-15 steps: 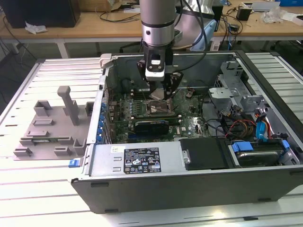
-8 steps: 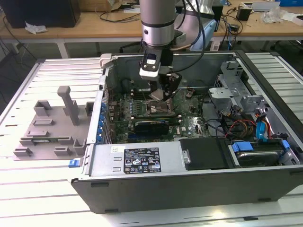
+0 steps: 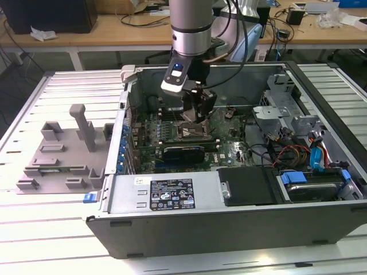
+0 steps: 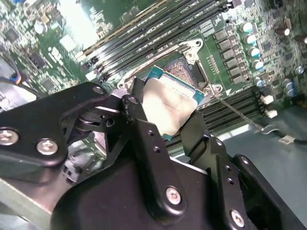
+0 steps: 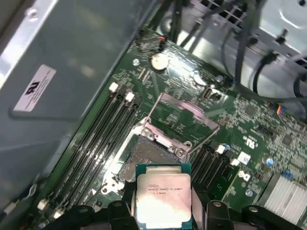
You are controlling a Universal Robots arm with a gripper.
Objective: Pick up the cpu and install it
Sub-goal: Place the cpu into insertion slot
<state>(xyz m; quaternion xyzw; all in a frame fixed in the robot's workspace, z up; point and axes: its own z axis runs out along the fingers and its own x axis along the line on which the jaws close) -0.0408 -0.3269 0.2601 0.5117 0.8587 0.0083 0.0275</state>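
Observation:
The cpu (image 5: 163,199) is a flat square chip with a silver metal top and a teal rim. It hangs held between my black fingers (image 4: 144,139), also seen as the cpu (image 4: 170,103) in the second wrist view. My gripper (image 3: 194,114) is shut on it, low inside the open computer case (image 3: 172,197). The chip hovers just above the open motherboard socket (image 5: 148,151), whose metal load frame (image 5: 184,120) is flipped up. In the exterior view the gripper sits directly over the socket (image 3: 193,133), and the chip itself shows as a small grey plate at the fingertips.
Memory slots (image 5: 96,143) run beside the socket. Cables (image 3: 298,152), a blue-tabbed drive bay (image 3: 312,180) and a metal drive cage (image 3: 284,106) fill the case at the exterior view's right. A grey plastic tray (image 3: 60,154) with upright blocks lies outside the case at the exterior view's left.

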